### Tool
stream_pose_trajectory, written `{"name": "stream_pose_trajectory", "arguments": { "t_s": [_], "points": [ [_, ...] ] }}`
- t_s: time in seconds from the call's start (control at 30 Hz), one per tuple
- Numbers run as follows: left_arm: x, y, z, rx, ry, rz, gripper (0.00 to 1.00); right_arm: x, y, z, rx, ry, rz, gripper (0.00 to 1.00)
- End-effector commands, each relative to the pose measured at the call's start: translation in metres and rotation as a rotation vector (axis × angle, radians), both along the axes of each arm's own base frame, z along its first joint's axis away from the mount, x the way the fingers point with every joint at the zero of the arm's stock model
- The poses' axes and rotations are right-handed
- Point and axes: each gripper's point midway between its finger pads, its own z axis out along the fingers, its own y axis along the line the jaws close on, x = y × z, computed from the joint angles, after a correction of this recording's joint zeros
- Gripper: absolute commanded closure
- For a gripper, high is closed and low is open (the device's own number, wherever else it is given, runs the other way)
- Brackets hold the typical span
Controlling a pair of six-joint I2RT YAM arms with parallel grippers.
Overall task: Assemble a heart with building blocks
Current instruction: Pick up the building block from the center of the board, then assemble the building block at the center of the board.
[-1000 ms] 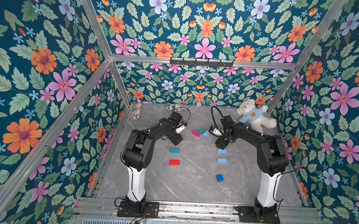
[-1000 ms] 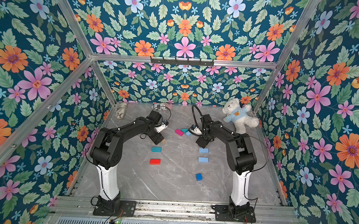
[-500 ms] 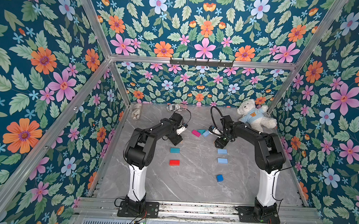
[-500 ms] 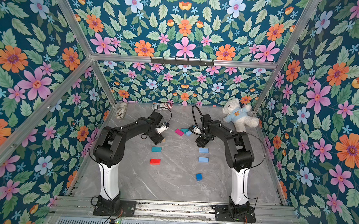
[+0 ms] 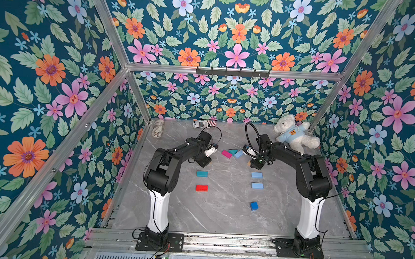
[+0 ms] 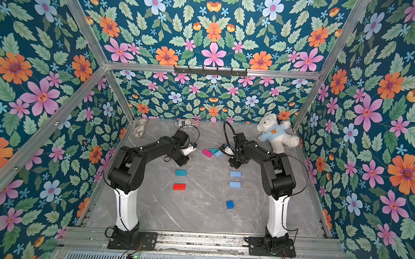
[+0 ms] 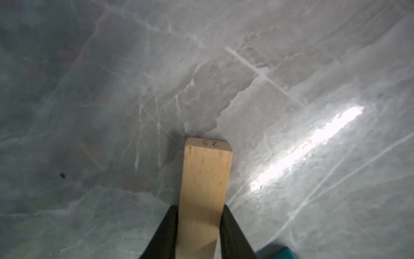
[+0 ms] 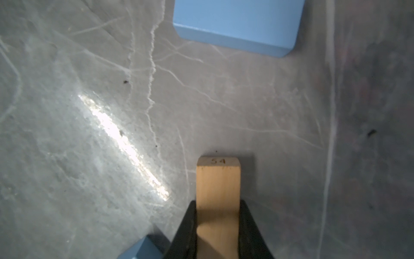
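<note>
In both top views the two arms are leaning over the grey table point(image 5: 216, 218), the left claw point(image 5: 205, 162) and right claw point(image 5: 255, 164) pressing low with their tips hidden. Loose blocks are lying apart: a magenta block point(image 5: 226, 154), teal triangle point(image 5: 233, 151) and pale blue block point(image 5: 238, 154) bunched between the claws, a teal block point(image 5: 202, 174) and red block point(image 5: 201, 188) near the left arm, two light blue slabs point(image 5: 256, 185) near the right arm, and a dark blue cube point(image 5: 254, 206) nearest.

The left wrist view is revealing more: the left claw point(image 7: 200, 207) is clamping a tan block point(image 7: 206, 175) marked 25.

In the right wrist view, the right claw point(image 8: 218, 203) is clenching a second tan block point(image 8: 218, 179) marked 54, with a light blue slab point(image 8: 237, 24) lying ahead.
</note>
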Motion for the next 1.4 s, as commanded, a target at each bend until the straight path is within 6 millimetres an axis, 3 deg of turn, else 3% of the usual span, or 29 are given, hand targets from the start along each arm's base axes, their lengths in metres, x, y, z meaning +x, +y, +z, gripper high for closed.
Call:
{"name": "stream_pose_trajectory", "arguments": {
  "t_s": [0.0, 0.23, 0.57, 1.0, 1.37],
  "points": [
    [-0.009, -0.003, -0.002, -0.004, 0.028, 0.027, 0.67, -0.015, -0.012, -0.008, -0.045, 0.068, -0.057, 0.8],
    [-0.003, -0.036, 0.016, -0.074, -0.027, 0.012, 0.68, 0.01, -0.013, 0.007, -0.054, -0.025, -0.125, 0.88],
    [-0.005, -0.062, 0.013, -0.094, -0.024, -0.005, 0.68, 0.038, -0.008, 0.021, -0.039, -0.102, -0.174, 0.87],
    [-0.01, -0.06, 0.001, -0.055, 0.004, 0.009, 0.58, 0.032, -0.007, 0.006, -0.039, -0.06, -0.173, 0.83],
    [-0.012, -0.056, -0.016, -0.014, 0.042, 0.002, 0.68, 0.034, -0.008, 0.002, -0.049, -0.056, -0.177, 0.84]
  ]
}}
